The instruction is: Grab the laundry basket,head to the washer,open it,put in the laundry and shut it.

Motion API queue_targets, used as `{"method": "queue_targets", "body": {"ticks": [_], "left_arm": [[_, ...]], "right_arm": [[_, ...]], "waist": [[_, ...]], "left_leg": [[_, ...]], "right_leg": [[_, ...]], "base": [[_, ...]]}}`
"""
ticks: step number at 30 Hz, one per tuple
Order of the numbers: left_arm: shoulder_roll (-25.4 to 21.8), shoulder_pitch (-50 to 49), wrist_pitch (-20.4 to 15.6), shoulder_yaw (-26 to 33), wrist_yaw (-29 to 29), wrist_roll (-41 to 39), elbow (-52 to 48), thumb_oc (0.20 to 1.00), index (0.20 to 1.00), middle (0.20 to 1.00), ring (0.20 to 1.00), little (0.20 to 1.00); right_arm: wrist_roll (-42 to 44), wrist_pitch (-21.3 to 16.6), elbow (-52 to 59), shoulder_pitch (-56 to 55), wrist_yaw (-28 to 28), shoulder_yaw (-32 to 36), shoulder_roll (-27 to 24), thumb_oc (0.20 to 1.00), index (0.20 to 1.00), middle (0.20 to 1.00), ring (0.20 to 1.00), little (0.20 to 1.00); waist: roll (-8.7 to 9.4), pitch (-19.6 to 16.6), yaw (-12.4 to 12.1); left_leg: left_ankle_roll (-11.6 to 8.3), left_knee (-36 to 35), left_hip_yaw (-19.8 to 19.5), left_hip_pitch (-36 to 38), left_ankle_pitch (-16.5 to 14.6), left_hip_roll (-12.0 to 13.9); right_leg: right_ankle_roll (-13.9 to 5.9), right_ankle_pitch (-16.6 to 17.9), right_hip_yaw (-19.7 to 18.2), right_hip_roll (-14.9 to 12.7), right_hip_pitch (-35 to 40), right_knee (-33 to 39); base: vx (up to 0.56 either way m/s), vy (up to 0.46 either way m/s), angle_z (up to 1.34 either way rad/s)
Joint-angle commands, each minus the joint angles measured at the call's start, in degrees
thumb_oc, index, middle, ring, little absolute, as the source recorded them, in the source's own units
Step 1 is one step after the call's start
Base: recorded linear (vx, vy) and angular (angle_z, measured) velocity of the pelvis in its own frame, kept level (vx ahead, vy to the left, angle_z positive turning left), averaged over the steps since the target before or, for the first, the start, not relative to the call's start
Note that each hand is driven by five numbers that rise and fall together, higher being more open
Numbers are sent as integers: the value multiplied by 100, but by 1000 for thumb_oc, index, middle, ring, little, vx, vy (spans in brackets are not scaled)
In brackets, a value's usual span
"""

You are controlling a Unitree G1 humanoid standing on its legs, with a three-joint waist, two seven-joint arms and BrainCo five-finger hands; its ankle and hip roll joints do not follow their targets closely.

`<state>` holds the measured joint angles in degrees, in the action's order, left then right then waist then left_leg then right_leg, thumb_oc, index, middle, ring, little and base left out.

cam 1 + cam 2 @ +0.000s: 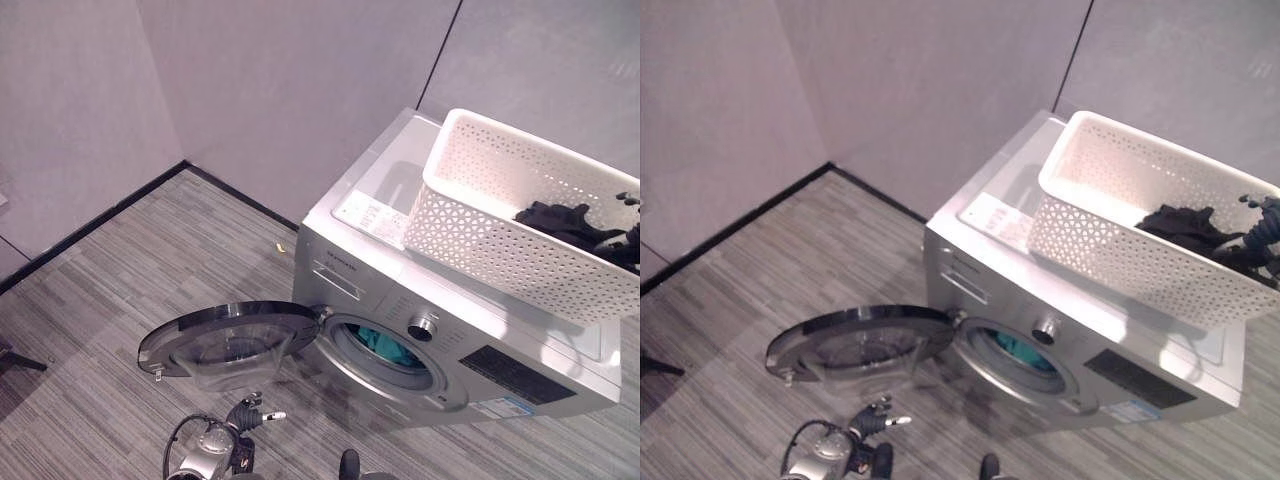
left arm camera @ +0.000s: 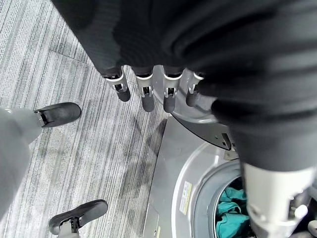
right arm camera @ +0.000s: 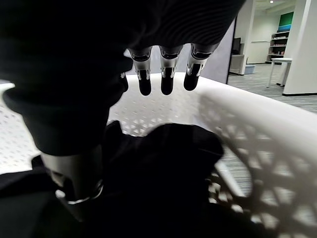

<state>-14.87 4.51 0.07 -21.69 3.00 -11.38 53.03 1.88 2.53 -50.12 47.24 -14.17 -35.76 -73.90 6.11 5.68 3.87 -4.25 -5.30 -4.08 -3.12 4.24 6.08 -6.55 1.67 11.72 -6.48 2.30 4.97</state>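
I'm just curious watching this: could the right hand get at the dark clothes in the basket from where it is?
Probably yes. The right hand hangs open just above the dark clothes inside the white basket, with nothing between them.

White perforated laundry basket (image 1: 480, 225) on the washer (image 1: 470, 350), dark clothes (image 3: 163, 168) below the right hand (image 3: 166, 74); door (image 1: 235, 335) open.

A: What's on the floor (image 1: 150, 260)?
B: Grey striped carpet. The washer (image 1: 400, 310) stands on it near the wall, door (image 1: 235, 338) swung open over the carpet.
A: And on the washer's top?
B: A white basket (image 1: 480, 235), dark laundry (image 1: 565, 225) inside it.
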Motion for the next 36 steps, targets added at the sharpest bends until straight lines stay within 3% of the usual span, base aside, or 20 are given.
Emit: {"method": "queue_targets", "body": {"ticks": [1, 7, 10, 14, 20, 28, 36], "left_arm": [[-15, 278, -160, -340, 66, -138, 105, 1000, 1000, 1000, 1000, 1000], [-21, 329, -167, -384, 45, -180, 117, 1000, 1000, 1000, 1000, 1000], [-31, 351, -196, -405, 17, -230, 86, 1000, 1000, 1000, 1000, 1000], [-62, 521, -232, -454, -90, -350, 115, 1000, 1000, 1000, 1000, 1000], [-67, 735, -200, -587, -155, -368, 193, 1000, 1000, 1000, 1000, 1000], [46, 872, -189, -696, -183, -431, 261, 1000, 1000, 1000, 1000, 1000], [105, 718, -252, -694, -174, -523, 170, 1000, 1000, 1000, 1000, 1000]], "right_arm": [[-106, -33, -286, 456, -37, -415, -218, 1000, 1000, 1000, 1000, 1000], [-262, 7, -495, 513, -188, -654, 178, 1000, 1000, 1000, 1000, 1000], [-441, 8, -538, 421, -303, -831, 491, 1000, 1000, 1000, 1000, 1000], [-603, 69, -1267, 330, -328, -825, 1127, 1000, 1000, 1000, 1000, 1000], [-611, 283, -1858, 180, -514, -704, 1628, 1000, 1000, 1000, 1000, 1000], [-456, 333, -1650, 215, -734, -882, 1704, 1000, 1000, 1000, 1000, 1000], [38, 165, -1230, 1108, -665, -1317, 1209, 1000, 1000, 1000, 1000, 1000]], "waist": [[83, -28, -270], [49, 122, -340], [20, 363, -401], [-17, 717, -513], [-41, 941, -573], [-7, 948, -558], [74, 730, -569]], "left_leg": [[61, 30, 270, 838, -899, 102], [38, 30, 243, 720, -849, 142], [29, 36, 204, 535, -775, 159], [20, 84, 147, 181, -641, 175], [16, 135, 81, -79, -531, 189], [9, 117, 92, -91, -519, 234], [-31, 79, 163, 143, -578, 311]], "right_leg": [[-41, 68, -228, 27, -577, -214], [-9, 43, -206, 54, -684, -227], [6, 52, -191, 67, -850, -249], [29, 79, -163, 69, -1178, -339], [97, 45, -104, 71, -1368, -444], [117, 13, -97, 126, -1400, -454], [119, -34, -98, 187, -1180, -357]], "base": [[12, -26, -6], [-19, -23, -1], [-85, -48, -3], [-105, -55, -1], [-43, -44, 9], [6, -25, 18], [60, -15, -6]]}}
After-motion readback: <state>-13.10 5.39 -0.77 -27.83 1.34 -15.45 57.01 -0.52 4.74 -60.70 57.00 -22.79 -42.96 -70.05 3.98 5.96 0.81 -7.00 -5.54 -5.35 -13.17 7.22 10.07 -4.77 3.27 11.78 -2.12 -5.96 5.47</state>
